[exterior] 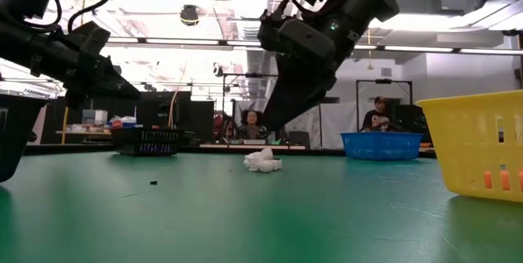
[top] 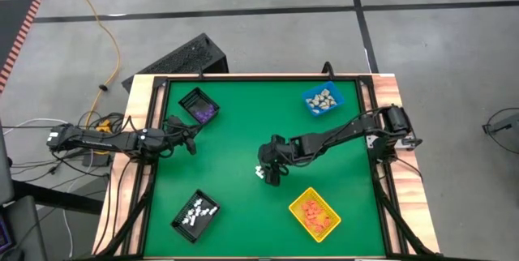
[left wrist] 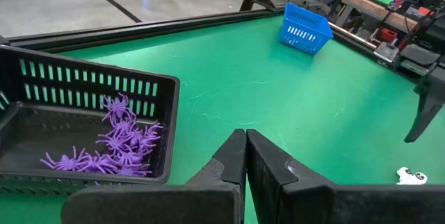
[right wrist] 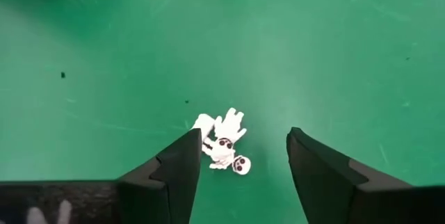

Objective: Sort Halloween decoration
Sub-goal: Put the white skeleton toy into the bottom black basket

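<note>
A: Where is the right gripper (right wrist: pixel 240 156)?

B: Near the middle of the green table (top: pixel 243 164), pointing down. Its two fingers stand spread apart and hold nothing. A small clump of white skeleton pieces (right wrist: pixel 224 143) lies flat on the cloth in the gap between them, touching neither finger as far as I can see.

A: And the left gripper (left wrist: pixel 245 156)?

B: It hangs at the left side of the table, just beside the black bin (left wrist: pixel 83 123) of purple spiders (left wrist: pixel 115 144). Its fingers are pressed tight together, with nothing between them.

A: The other decorations?

B: White pieces (top: pixel 197 210) sit in a second black bin (top: pixel 195 215) at the near left. Orange pieces (top: pixel 315 213) fill the yellow bin (top: pixel 298 201) at the near right, and beige pieces (top: pixel 323 99) lie in the blue bin (top: pixel 313 108) at the far right.

A: Anything beyond the table?

B: Two people sit well behind it in the low view.
</note>
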Robot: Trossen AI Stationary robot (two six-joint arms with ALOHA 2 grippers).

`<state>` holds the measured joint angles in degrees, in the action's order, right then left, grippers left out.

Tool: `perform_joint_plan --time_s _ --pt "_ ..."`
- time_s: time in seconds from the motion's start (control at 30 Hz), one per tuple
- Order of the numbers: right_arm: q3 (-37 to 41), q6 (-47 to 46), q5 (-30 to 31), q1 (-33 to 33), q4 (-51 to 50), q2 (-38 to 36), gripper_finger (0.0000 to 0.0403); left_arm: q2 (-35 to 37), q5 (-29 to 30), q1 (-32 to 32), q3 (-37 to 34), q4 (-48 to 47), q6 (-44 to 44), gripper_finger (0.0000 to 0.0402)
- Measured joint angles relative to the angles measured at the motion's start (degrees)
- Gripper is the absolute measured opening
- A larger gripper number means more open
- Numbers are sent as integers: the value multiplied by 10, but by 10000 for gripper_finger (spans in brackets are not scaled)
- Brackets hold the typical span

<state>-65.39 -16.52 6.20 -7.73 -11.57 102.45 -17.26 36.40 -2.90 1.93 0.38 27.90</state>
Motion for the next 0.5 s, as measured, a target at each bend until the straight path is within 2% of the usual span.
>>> perform_joint_plan --time_s 0.3,0.5 --pt "0 -1 28 -14 12 2 213 0 0 0 0 0 0 0" --pt "0 -14 30 -15 24 37 212 0 0 0 0 0 7 0"
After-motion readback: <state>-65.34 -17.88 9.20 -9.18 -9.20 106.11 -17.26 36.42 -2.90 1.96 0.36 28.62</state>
